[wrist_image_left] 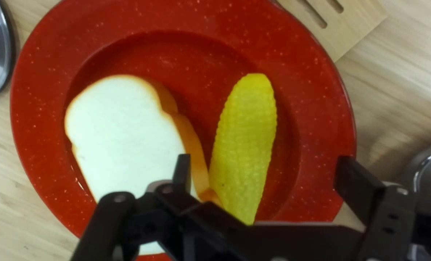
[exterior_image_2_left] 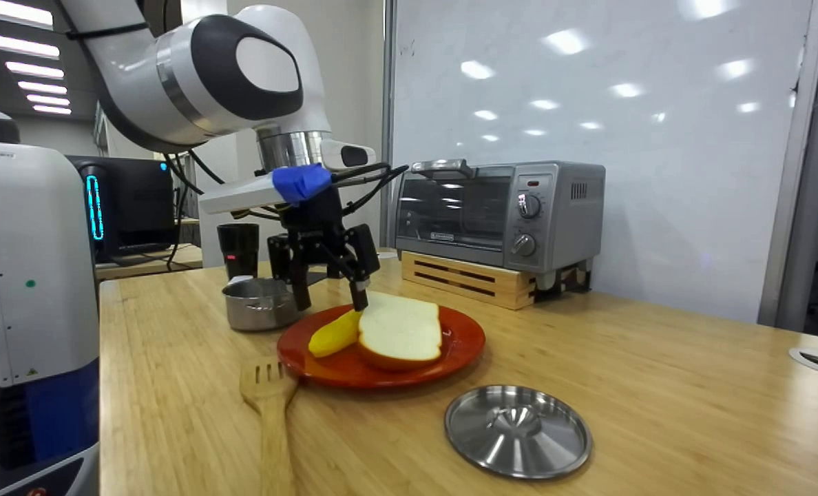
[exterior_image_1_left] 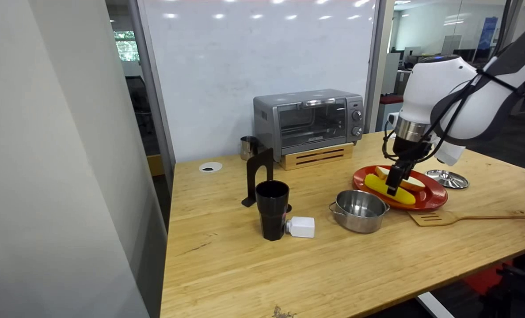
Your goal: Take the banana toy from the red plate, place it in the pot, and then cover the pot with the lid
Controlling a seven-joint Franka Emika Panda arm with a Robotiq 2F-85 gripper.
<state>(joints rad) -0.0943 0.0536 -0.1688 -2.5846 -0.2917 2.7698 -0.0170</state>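
In an exterior view, my gripper [exterior_image_2_left: 331, 304] hangs above red plate [exterior_image_2_left: 463, 342], jaws apart. In an exterior view, pot [exterior_image_1_left: 359, 223] just beside plate, lid [exterior_image_1_left: 447, 179] near. Wrist view: yellow corn-like toy [wrist_image_left: 246, 141] on plate, beside bread slice [wrist_image_left: 124, 134].

On my feeds I make out an office or lab: a broad, glossy whiteboard [exterior_image_1_left: 227, 66] backs my pale wooden table [exterior_image_1_left: 227, 269], dark flat monitors [exterior_image_1_left: 466, 54] stand beyond clear glass panes [exterior_image_1_left: 430, 28], long white ceiling lights [exterior_image_2_left: 25, 47] form a row, and a black, boxy, cyan-lit computer [exterior_image_2_left: 133, 207] sits behind. A grey metal toaster oven [exterior_image_1_left: 313, 126] adds a kitchen touch.
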